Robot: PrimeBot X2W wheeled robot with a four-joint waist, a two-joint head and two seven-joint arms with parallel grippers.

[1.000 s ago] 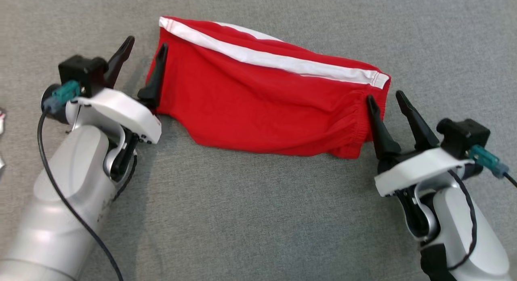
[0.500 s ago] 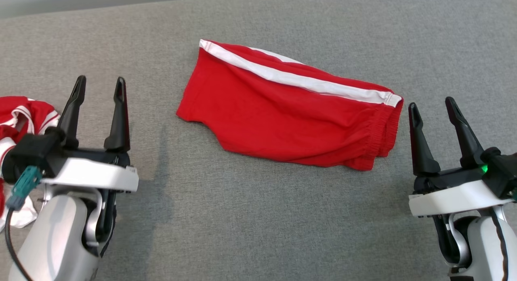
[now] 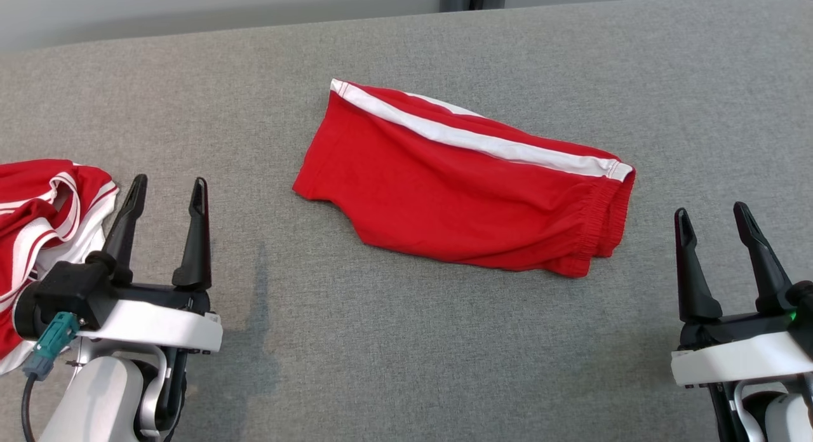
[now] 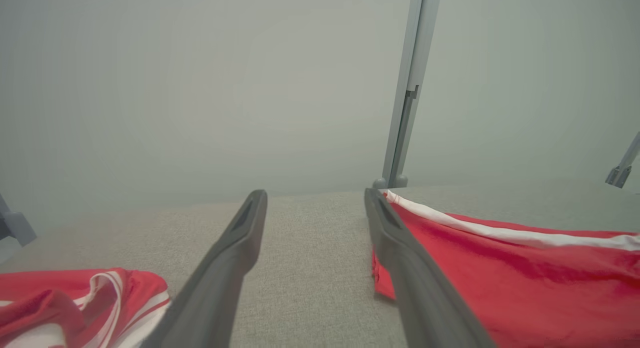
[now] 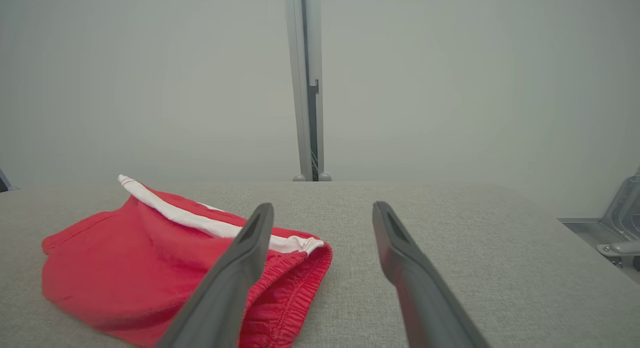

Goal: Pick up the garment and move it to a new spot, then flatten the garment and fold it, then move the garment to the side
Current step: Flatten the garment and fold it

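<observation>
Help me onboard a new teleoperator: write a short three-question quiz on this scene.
1. True or false: the red shorts lie on the grey surface, gripped by neither arm's jaws.
2. The white stripe runs along the shorts' A) far side, B) near side, C) waistband end only.
3. Fill in: a second red-and-white garment lies crumpled beside the ___ arm's jaws.

Key: 1 true; 2 A; 3 left.

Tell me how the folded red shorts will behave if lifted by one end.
Likely floppy: the red shorts lie in soft wrinkles, so the fold would probably sag open. Probably light, being thin fabric lying nearly flat. Pushed, they would likely bunch rather than slide, since the grey cloth surface looks textured.
</observation>
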